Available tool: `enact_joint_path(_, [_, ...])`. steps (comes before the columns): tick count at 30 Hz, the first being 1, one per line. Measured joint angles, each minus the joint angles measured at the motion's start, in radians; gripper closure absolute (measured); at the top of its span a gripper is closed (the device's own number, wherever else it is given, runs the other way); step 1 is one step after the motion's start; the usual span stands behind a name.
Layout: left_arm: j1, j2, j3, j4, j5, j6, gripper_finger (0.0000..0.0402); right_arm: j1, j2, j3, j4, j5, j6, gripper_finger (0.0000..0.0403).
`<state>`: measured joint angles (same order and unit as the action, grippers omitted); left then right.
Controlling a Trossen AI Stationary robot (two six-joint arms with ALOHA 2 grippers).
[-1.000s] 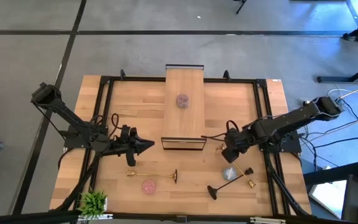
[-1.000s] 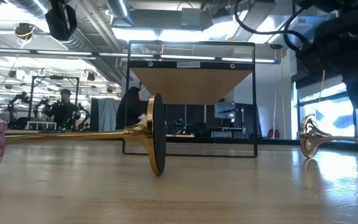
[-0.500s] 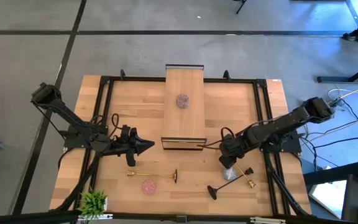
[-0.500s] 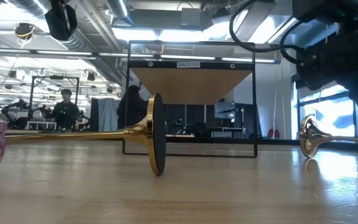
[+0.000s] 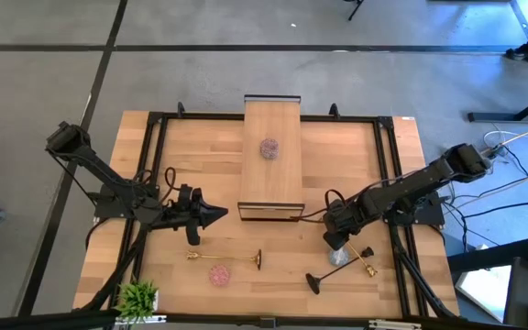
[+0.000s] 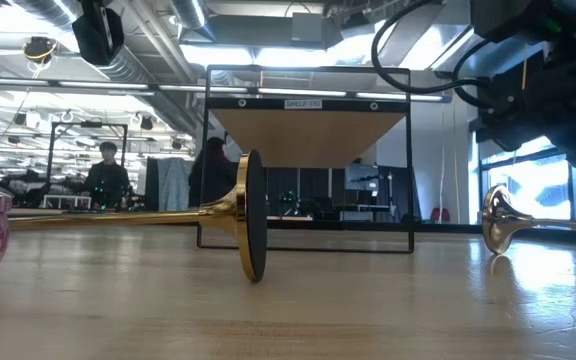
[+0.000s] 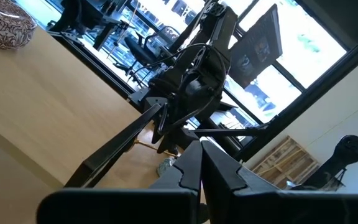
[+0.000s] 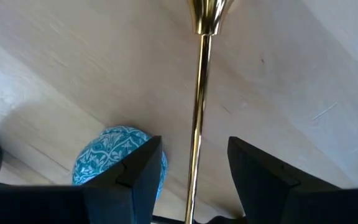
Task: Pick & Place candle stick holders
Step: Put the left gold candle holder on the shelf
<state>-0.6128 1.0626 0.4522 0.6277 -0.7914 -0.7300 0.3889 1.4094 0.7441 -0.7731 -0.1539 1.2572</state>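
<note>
You have three cups: purplish cup (image 5: 269,148) on the plank (image 5: 272,183), pink cup (image 5: 219,273) and blue cup (image 5: 339,256) on the table (image 5: 200,165). Right gripper (image 8: 193,165), fingers apart, straddles one gold stem (image 8: 197,118); left gripper (image 5: 220,215) is closed, empty.

We see bare worktop (image 5: 209,160) left of the long light wooden plank (image 5: 272,156); the front right is crowded by the sparkly blue cup (image 5: 339,256) and thin gold stem (image 5: 363,263).
</note>
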Motion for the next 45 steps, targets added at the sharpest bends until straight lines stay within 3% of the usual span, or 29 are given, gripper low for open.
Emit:
enact_joint_path(36, [0.000, 0.000, 0.000, -0.003, 0.000, -0.019, 0.0395, 0.000, -0.002, 0.000, -0.001, -0.036, -0.053, 0.0215])
enact_joint_path(45, [0.000, 0.000, 0.000, -0.003, 0.000, -0.019, 0.0398, -0.002, -0.076, 0.001, -0.005, -0.045, -0.096, 0.0215])
